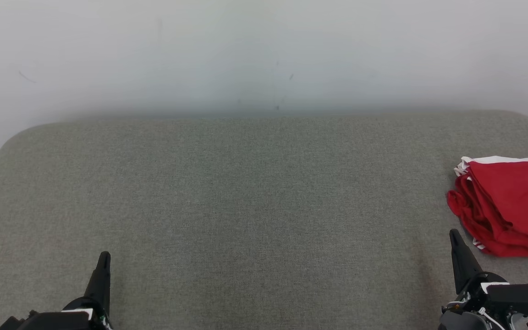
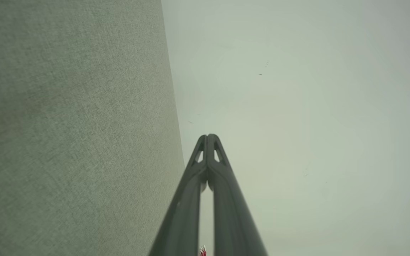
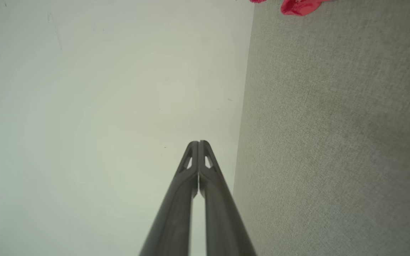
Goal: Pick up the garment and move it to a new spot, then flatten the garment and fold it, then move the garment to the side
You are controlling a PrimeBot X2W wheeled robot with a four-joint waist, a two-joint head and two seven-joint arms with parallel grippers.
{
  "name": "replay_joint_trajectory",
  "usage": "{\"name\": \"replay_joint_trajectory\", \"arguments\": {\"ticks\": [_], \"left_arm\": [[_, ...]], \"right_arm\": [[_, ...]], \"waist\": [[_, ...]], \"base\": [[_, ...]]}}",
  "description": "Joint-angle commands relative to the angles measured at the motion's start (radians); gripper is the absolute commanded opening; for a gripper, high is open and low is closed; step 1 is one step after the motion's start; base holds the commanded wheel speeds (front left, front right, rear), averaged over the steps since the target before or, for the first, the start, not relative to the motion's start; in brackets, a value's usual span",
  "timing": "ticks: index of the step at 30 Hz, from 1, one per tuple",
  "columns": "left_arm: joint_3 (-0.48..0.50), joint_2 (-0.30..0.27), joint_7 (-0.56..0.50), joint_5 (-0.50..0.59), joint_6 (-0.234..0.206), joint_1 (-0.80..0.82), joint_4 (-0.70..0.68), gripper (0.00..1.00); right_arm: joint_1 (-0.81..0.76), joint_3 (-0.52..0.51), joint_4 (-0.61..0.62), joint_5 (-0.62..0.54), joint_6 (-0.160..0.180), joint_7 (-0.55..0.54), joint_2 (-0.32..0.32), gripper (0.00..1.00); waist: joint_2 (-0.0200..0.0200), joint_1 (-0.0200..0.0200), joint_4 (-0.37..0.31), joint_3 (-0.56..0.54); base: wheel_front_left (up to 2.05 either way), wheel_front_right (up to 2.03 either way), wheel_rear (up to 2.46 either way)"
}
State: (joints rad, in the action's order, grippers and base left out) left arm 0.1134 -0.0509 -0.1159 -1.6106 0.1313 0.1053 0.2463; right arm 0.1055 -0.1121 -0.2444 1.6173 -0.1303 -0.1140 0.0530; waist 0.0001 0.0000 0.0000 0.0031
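Red garment [image 1: 507,206]: cloth with white trim, lying in a loose folded stack on the far right of the desk, partly cut off by the head view's right border. A corner of it [image 3: 299,6] peeks in at the top of the right wrist view.
Desk [image 1: 245,206]: covered in grey woven fabric, rounded at the far corners, backed by a pale wall [image 1: 245,55].
Left gripper [image 1: 104,256]: low at my left, jaws pressed together tip to tip with nothing between them. Its own camera shows this plainly [image 2: 208,137]. It is well apart from the garment.
Right gripper [image 1: 453,233]: low at my right, jaws likewise closed on nothing [image 3: 198,143]. It sits just beside the near-left corner of the garment, and I see no contact.
Stage, as I judge it: the garment looks folded and set to the side, so the job reads as at or near its end.
Risk, snagging: the right finger is close to the stack, and a sideways swing could catch a layer and drag the fold open.
Risk, fold: the layers on the left look bunched rather than crisp, so a nudge could spill them.
Risk, edge: I cannot tell how near the desk's right edge the garment lies. Pushing it further could slide it off.
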Motion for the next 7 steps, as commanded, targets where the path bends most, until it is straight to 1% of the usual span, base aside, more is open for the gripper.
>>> {"name": "replay_joint_trajectory", "arguments": {"ticks": [1,7], "left_arm": [[0.001,0.001,0.000,-0.004,-0.001,0.010,-0.002,0.00],[0.001,0.001,0.000,-0.004,-0.001,0.010,-0.002,0.00]], "right_arm": [[0.006,-0.003,0.002,-0.005,-0.001,0.000,-0.001,0.00],[0.006,-0.003,0.002,-0.006,-0.001,0.000,-0.002,0.00]], "waist": [[-0.0001,0.0000,0.000,0.000],[-0.0001,0.0000,0.000,0.000]], "base": [[0.00,0.00,0.00],[0.00,0.00,0.00]]}}
